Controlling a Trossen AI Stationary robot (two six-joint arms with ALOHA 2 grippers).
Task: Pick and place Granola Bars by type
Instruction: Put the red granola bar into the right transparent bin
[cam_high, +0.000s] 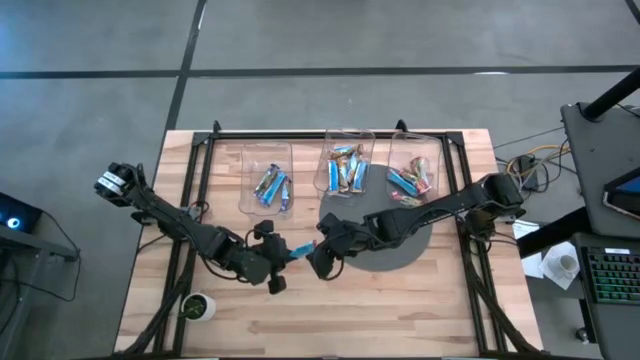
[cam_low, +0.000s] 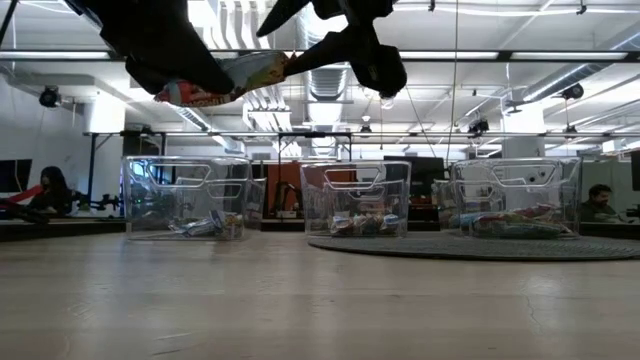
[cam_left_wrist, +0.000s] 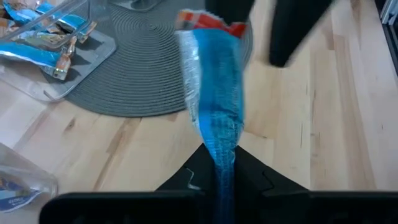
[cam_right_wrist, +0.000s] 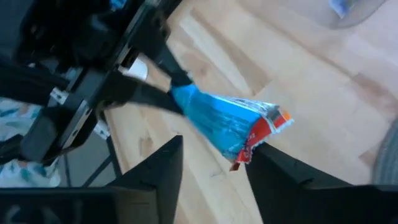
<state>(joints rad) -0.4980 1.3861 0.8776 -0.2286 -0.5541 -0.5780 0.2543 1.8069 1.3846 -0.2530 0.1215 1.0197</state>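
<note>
the left end effector (cam_left_wrist: 221, 180) was clamped on one end of a blue bar (cam_left_wrist: 214, 106), held above the bench (cam_high: 400, 300). the right wrist view showed the right end effector (cam_right_wrist: 214, 158) with fingers apart around its red-tipped far end. beyond stood three bins (cam_high: 347, 160) of bars.
</note>
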